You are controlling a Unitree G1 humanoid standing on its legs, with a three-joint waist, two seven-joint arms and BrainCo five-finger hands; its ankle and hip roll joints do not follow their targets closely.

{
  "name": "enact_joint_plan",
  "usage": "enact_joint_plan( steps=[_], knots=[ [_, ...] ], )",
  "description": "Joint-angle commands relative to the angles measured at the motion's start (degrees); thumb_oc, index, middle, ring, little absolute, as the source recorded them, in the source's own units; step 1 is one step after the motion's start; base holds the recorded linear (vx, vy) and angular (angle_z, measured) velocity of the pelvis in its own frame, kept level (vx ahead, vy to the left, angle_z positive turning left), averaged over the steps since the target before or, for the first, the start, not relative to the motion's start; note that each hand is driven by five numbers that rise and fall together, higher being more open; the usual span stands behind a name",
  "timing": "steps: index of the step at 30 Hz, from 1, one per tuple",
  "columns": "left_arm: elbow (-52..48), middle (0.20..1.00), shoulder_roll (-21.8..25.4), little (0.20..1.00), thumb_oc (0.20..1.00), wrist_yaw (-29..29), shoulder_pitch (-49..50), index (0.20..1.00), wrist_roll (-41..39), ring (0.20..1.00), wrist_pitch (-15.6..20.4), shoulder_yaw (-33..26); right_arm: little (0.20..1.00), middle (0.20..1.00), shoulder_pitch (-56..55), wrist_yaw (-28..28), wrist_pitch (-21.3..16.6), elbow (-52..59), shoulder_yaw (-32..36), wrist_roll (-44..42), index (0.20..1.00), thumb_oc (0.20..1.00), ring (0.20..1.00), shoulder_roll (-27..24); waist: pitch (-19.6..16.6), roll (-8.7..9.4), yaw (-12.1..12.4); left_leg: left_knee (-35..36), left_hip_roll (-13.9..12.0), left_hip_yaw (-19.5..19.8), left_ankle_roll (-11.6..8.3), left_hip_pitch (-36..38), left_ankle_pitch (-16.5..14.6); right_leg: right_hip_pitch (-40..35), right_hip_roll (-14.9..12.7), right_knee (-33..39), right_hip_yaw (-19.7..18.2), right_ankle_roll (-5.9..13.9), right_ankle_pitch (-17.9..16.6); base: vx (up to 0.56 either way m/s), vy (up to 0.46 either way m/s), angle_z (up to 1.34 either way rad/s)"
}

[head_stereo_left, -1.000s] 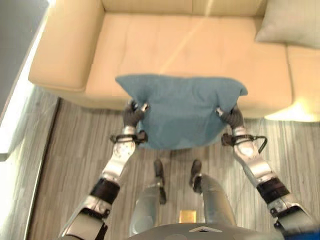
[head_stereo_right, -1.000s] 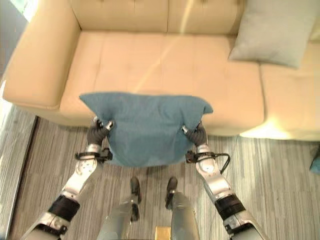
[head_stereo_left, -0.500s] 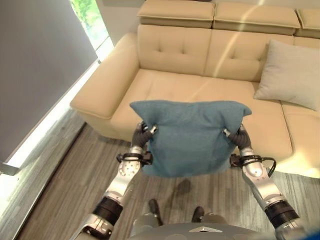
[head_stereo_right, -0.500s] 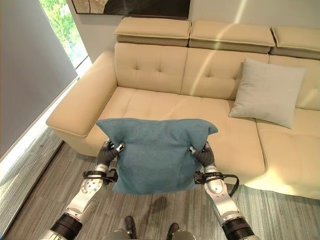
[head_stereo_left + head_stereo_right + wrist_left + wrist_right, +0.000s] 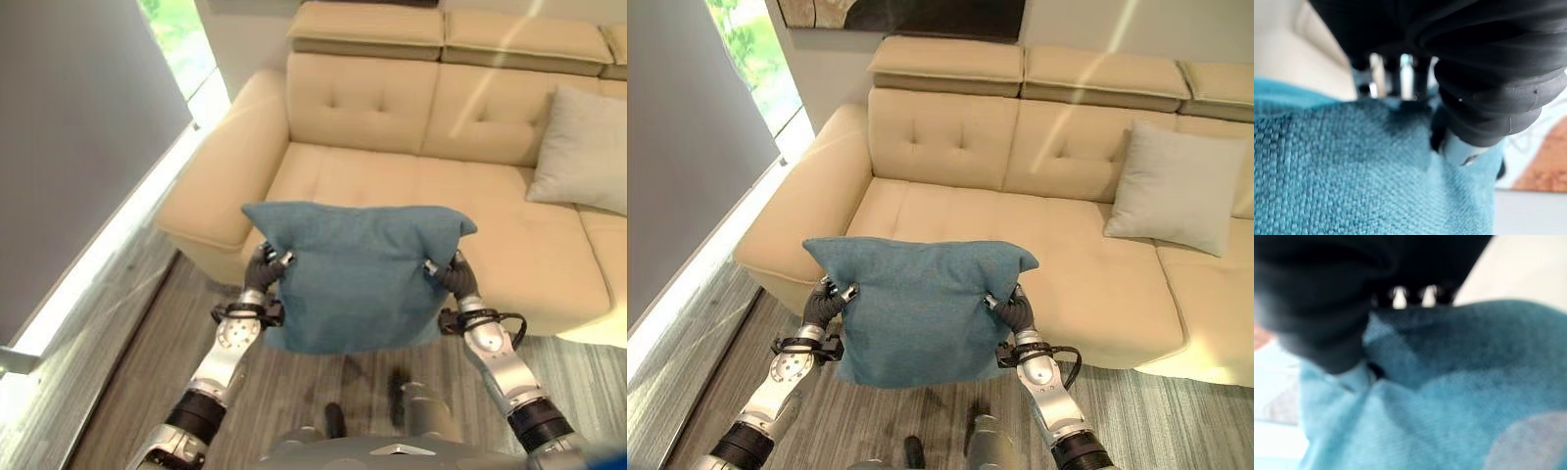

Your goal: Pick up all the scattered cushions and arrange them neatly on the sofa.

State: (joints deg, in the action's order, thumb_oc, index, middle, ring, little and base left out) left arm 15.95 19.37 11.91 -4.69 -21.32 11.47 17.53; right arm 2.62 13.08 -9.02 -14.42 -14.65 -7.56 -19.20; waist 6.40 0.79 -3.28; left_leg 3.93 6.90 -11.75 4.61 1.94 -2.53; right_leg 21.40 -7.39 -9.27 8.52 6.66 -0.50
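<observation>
Gripping the blue cushion [image 5: 358,274] by its sides, left hand [image 5: 263,270] and right hand [image 5: 453,279] hold it before the sofa [image 5: 411,186].

Coarse-woven matt teal cloth cushion [image 5: 358,274]; smooth cream leather-like sofa [image 5: 392,176]; grey wood-grain floor [image 5: 127,352].

teal square cushion [image 5: 916,311] upright in mid-air before the sofa [image 5: 950,211]; grey cushion [image 5: 1181,186] on its seat

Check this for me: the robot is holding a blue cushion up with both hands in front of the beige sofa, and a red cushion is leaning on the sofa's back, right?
Nearly. The cushion leaning on the sofa's back is light grey, not red, as the right eye view shows. The rest holds: the left hand and right hand hold up the blue cushion in front of the sofa.
</observation>
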Motion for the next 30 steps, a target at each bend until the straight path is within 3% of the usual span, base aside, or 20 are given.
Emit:
enact_joint_plan(
  steps=[1, 5, 8, 10, 12, 14, 15, 16, 17, 20, 24, 30],
  knots=[
    [-5.19, 0.200, -0.93, 0.200, 0.200, -1.46, -2.50, 0.200, 1.16, 0.200, 5.07, 0.03, 0.200, 0.200, 5.86, -0.07, -5.67, 4.21, 2.03, 0.50, 0.200, 0.200, 0.200, -0.44, -2.33, 0.76, 0.11, -4.42, -5.94, 3.53, -4.30, 3.73, -5.14, -11.61, 1.44, 5.82, 0.77, 0.84, -4.18, 0.21, -0.121, 0.48],
    [-4.89, 0.200, -2.14, 0.200, 0.200, -2.00, -2.32, 0.200, 0.22, 0.200, 4.91, 0.68, 0.200, 0.200, 3.38, -0.06, -5.97, 4.44, 3.76, -0.12, 0.200, 0.200, 0.200, -1.20, -3.66, 1.06, -1.37, -13.01, -9.23, 2.00, -8.32, 1.23, -3.31, -15.50, 1.52, 7.69, 3.93, -0.91, -3.31, 0.18, -0.168, 0.58],
    [-5.20, 0.200, -2.19, 0.200, 0.200, -2.83, -1.88, 0.200, -0.21, 0.200, 4.60, 0.76, 0.200, 0.200, 2.32, -0.49, -5.97, 4.79, 4.15, -0.41, 0.200, 0.200, 0.200, -2.31, -3.16, 2.05, -1.54, -27.30, -11.78, 1.51, -9.89, -4.85, -0.20, -18.23, 1.97, 8.74, 4.61, -3.29, -2.10, 0.12, -0.179, 0.60],
    [-5.24, 0.200, -2.21, 0.200, 0.200, -2.93, -1.41, 0.200, -0.27, 0.200, 4.41, 0.62, 0.200, 0.200, 1.66, -0.48, -5.78, 4.85, 4.52, -0.72, 0.200, 0.200, 0.200, -2.59, -2.74, 2.59, -1.38, -32.33, -12.70, 1.12, -9.49, -7.53, 0.54, -19.96, 2.25, 9.41, 4.49, -4.22, -1.06, 0.12, -0.119, 0.00],
    [-5.40, 0.200, -2.21, 0.200, 0.200, -3.12, -1.14, 0.200, -0.31, 0.200, 4.03, 0.52, 0.200, 0.200, 1.43, -0.37, -5.61, 4.66, 4.78, -0.97, 0.200, 0.200, 0.200, -2.48, -2.52, 2.99, -0.90, -31.11, -12.66, 0.87, -8.55, -9.97, -0.55, -20.73, 2.05, 9.54, 4.10, -4.20, -0.52, 0.09, -0.028, -0.10],
    [-5.27, 0.200, -2.05, 0.200, 0.200, -3.25, -0.80, 0.200, 0.17, 0.200, 3.81, 0.58, 0.200, 0.200, 1.20, -0.46, -5.61, 4.68, 4.93, -0.95, 0.200, 0.200, 0.200, -2.39, -2.79, 3.40, -0.52, -25.57, -11.93, 1.04, -7.51, -10.26, -2.62, -21.29, 1.73, 9.85, 3.62, -3.57, -0.15, 0.13, 0.056, -0.16],
    [-5.21, 0.200, -2.00, 0.200, 0.200, -3.18, -0.83, 0.200, 0.32, 0.200, 3.65, 0.86, 0.200, 0.200, 1.18, -0.27, -5.63, 4.50, 4.93, -0.93, 0.200, 0.200, 0.200, -2.21, -2.88, 3.05, 0.23, -17.14, -10.79, 2.49, -7.68, -11.00, -0.94, -22.13, 2.09, 10.03, 2.90, -3.07, 0.42, 0.18, 0.106, -0.26],
    [-5.12, 0.200, -1.83, 0.200, 0.200, -2.85, -0.99, 0.200, 0.57, 0.200, 3.51, 0.98, 0.200, 0.200, 1.39, 0.18, -5.57, 4.12, 4.93, -0.81, 0.200, 0.200, 0.200, -2.18, -2.69, 2.62, 0.73, -13.96, -10.37, 3.53, -8.13, -11.76, 1.10, -22.52, 2.69, 9.69, 2.56, -3.04, 1.07, 0.18, 0.130, -0.23],
    [-5.37, 0.200, -1.90, 0.200, 0.200, -3.11, -0.96, 0.200, 0.05, 0.200, 3.90, 0.93, 0.200, 0.200, 1.77, -0.07, -5.44, 4.13, 4.85, -0.92, 0.200, 0.200, 0.200, -2.09, -2.68, 2.16, 1.05, -10.17, -10.00, 4.41, -8.15, -10.36, 1.20, -22.70, 3.04, 9.40, 1.67, -2.85, 1.36, 0.14, 0.104, -0.30],
    [-6.01, 0.200, -1.80, 0.200, 0.200, -2.99, -0.81, 0.200, 0.36, 0.200, 3.86, 1.31, 0.200, 0.200, 1.78, -0.05, -5.50, 4.19, 4.71, -0.42, 0.200, 0.200, 0.200, -1.88, -3.47, 1.53, 0.83, -9.15, -9.24, 5.68, -8.05, -7.98, 1.48, -23.03, 2.97, 8.67, 0.93, -2.48, 1.94, 0.15, 0.141, -0.70],
    [-6.56, 0.200, -1.11, 0.200, 0.200, -2.79, -0.19, 0.200, 0.75, 0.200, 3.79, 0.37, 0.200, 0.200, 2.78, -0.25, -5.14, 3.93, 4.10, 0.27, 0.200, 0.200, 0.200, -0.80, -3.85, 0.65, 1.90, -5.27, -8.05, 3.70, -6.22, -4.16, 0.99, -22.70, 1.68, 5.42, -0.75, -0.85, 2.57, 0.08, 0.162, -0.55],
    [-7.30, 0.200, 0.44, 0.200, 0.200, -2.60, -0.07, 0.200, 0.63, 0.200, 4.10, -1.17, 0.200, 0.200, 4.44, -0.81, -5.11, 3.68, 3.37, 0.86, 0.200, 0.200, 0.200, 0.74, -1.69, -0.32, 2.65, -4.36, -8.08, 0.92, -3.79, -2.09, 0.05, -14.86, -0.33, -6.52, -2.83, 2.07, 0.27, -0.03, 0.081, -0.41]
  ],
)
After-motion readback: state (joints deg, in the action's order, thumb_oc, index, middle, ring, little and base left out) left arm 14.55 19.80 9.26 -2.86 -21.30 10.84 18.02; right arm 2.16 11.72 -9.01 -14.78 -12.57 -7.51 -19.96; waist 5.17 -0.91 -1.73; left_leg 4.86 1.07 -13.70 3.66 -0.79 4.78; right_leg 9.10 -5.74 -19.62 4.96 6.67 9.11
